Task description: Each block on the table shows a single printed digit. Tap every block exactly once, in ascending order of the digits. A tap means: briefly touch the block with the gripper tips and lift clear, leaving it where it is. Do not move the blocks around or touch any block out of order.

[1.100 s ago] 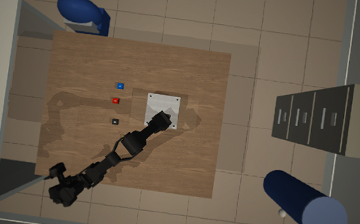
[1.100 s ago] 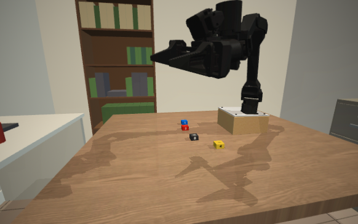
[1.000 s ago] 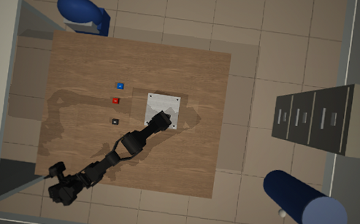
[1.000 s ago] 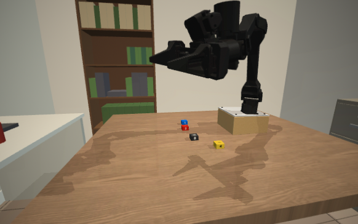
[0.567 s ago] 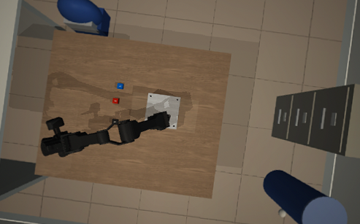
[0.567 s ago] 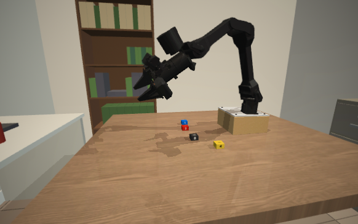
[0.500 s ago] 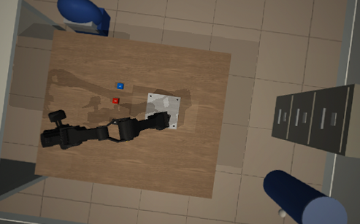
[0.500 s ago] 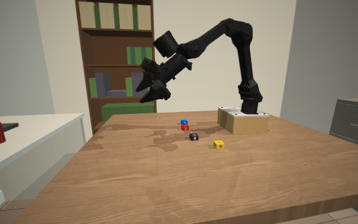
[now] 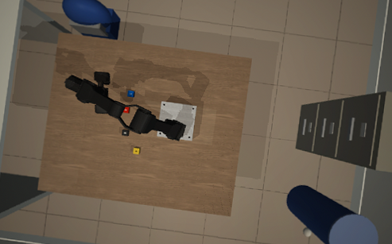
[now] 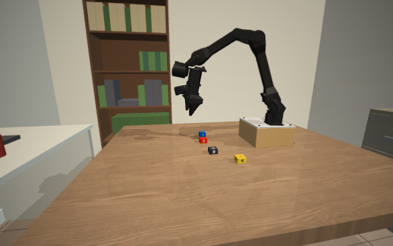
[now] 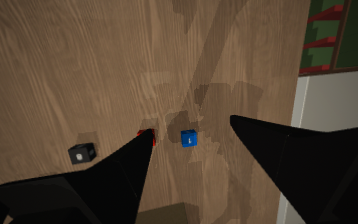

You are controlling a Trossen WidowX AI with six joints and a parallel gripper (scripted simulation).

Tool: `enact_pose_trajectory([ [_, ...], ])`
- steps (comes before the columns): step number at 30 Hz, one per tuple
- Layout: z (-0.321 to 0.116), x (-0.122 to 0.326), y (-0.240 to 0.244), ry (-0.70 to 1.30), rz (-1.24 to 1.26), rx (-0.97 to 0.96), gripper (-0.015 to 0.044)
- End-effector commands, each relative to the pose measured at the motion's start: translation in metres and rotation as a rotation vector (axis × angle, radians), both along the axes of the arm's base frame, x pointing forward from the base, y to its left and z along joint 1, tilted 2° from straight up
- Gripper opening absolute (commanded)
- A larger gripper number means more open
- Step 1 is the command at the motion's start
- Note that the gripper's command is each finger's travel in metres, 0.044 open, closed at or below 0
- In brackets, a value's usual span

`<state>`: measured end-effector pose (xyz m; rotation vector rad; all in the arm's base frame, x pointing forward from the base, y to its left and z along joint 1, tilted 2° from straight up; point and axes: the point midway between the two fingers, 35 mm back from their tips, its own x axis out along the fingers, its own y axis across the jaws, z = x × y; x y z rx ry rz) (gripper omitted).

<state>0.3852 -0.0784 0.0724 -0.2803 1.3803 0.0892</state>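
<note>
Gripper (image 9: 102, 77) (image 10: 190, 114) (image 11: 190, 126) stands released, left of centre, top view. Exterior view: raised above the table (image 9: 197, 176) (image 10: 202, 189) (image 11: 100, 60). Wrist view: blue block (image 9: 130, 94) (image 10: 202, 134) (image 11: 189, 138), apparently "1", lies between the fingertips' lines, slightly below centre frame.

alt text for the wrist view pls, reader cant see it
Open black gripper above a wooden table, with a small blue block in view between its spread fingertips. The left-hand finger partly hides a red block; a black block sits farther left.
</note>
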Motion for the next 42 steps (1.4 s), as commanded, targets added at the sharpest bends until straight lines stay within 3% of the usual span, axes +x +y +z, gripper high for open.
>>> enact_pose_trajectory([
  [1,-0.004,-0.050,-0.039,0.170,-0.089,0.097,0.0400],
  [25,-0.003,-0.054,-0.041,0.182,-0.097,0.106,0.0400],
  [33,-0.004,-0.067,0.055,0.184,-0.095,0.116,0.0400],
  [42,-0.004,-0.068,0.058,0.184,-0.095,0.116,0.0400],
])
